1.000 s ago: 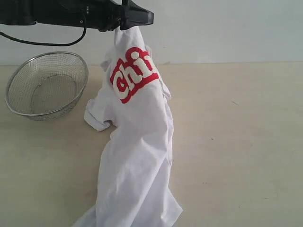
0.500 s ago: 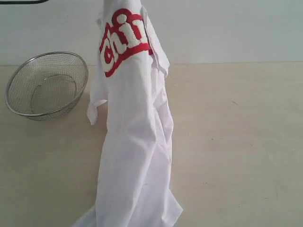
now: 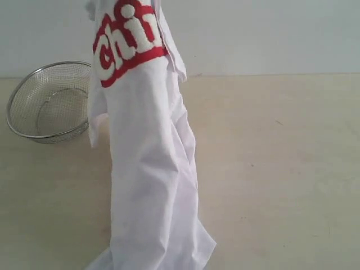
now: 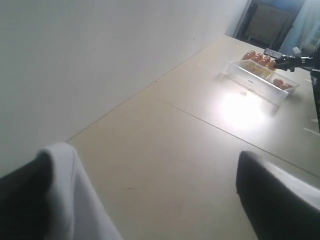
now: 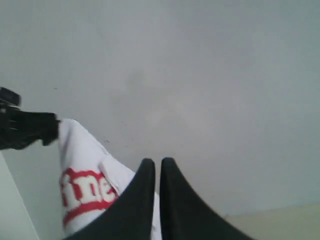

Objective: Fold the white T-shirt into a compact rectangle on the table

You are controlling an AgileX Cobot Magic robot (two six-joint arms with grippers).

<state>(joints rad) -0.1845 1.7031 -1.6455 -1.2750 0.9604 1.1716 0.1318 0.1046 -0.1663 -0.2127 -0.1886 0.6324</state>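
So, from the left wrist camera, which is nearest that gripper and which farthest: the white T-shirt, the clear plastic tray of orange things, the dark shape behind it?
From the left gripper:
1. white T-shirt, lying against one finger.
2. clear plastic tray, far down the table.
3. dark shape, beyond the table's end.

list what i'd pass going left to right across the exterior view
wire-mesh bowl → white T-shirt, hanging upright and covering the bowl's right rim → bare stretch of the table
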